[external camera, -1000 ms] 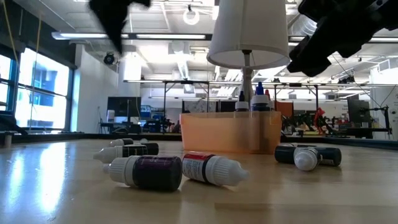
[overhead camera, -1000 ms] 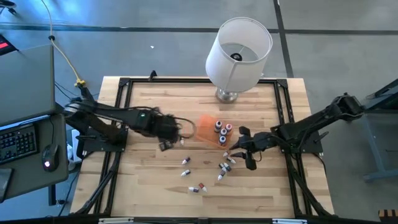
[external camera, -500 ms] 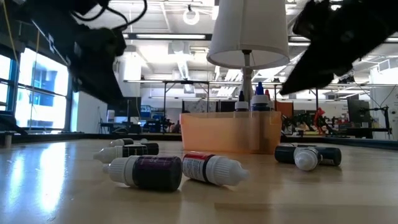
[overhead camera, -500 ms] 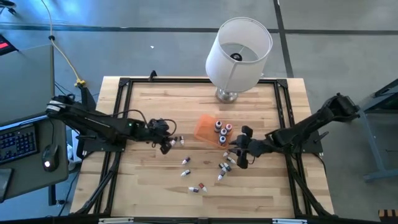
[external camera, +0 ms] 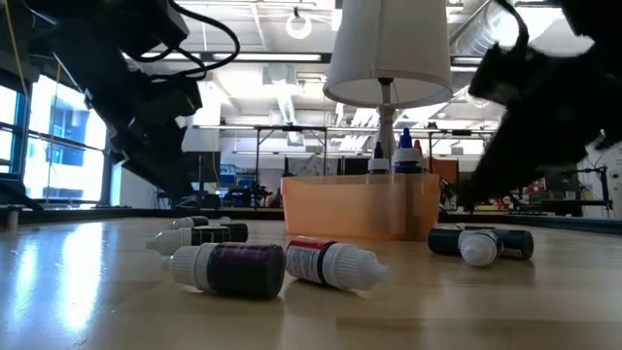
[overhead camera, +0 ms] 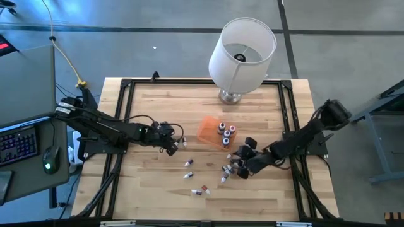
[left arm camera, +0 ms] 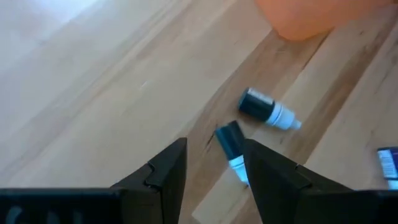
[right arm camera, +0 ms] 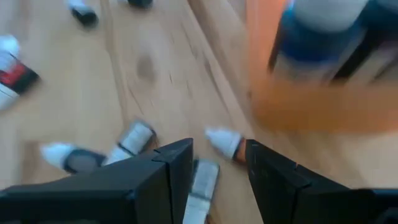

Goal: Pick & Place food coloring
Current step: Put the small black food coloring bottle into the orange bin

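Small whitish food coloring bottles with dark, blue or red labels lie on their sides on the wooden table (overhead camera: 151, 189). A few stand upright in the small orange box (overhead camera: 209, 130). My left gripper (overhead camera: 173, 145) is low and open beside two loose bottles (overhead camera: 186, 145). In the left wrist view its fingers stand on either side of a blue-labelled bottle (left arm camera: 230, 146), with another bottle (left arm camera: 267, 111) beyond. My right gripper (overhead camera: 240, 168) is open and low over a cluster of bottles (overhead camera: 227, 169). One bottle (right arm camera: 202, 183) lies between its fingers, and an orange-labelled one (right arm camera: 224, 143) lies just ahead.
A lamp with a white shade (overhead camera: 242, 47) stands at the table's far edge behind the orange box. More bottles (overhead camera: 199, 190) lie toward the near edge, close in the low view (external camera: 233, 267). A black frame (overhead camera: 123, 94) runs round the table. Bare wood shows at the near left.
My left gripper has come down from above the table to table height beside the two bottles left of the box. My right gripper has moved straight down, beside the orange box, over the cluster of loose bottles. The bottles have not moved.
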Motion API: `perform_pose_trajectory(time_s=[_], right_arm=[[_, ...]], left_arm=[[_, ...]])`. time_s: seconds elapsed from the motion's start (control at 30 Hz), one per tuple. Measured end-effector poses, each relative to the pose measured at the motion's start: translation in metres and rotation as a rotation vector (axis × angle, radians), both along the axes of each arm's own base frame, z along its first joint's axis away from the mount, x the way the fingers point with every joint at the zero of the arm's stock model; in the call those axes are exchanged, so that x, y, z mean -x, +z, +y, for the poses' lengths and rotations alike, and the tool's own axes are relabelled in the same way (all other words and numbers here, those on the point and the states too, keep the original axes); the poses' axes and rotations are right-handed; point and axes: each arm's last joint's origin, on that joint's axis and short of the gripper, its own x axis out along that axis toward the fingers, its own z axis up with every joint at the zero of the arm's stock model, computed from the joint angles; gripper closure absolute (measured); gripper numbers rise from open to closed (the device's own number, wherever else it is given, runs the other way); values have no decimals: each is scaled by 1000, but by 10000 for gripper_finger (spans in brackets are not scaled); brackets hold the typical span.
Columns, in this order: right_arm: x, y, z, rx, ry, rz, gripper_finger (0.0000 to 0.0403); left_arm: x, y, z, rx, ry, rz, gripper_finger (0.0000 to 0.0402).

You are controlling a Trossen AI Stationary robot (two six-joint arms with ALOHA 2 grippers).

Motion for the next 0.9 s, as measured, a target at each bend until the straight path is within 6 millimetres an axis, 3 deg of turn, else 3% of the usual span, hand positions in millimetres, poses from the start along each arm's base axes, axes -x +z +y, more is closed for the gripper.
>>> perform_pose_trajectory(time_s=[0.27,0.63,0.9], right_arm=[[0,-21,6,-70,-4,85,263],[2,-30,8,6,44,139,266],[5,-31,9,59,79,160,324]], left_arm=[[-4,2,-2,63,-20,-45,245],[-5,3,-3,68,-23,-51,245],[-5,3,-3,71,-25,-50,245]])
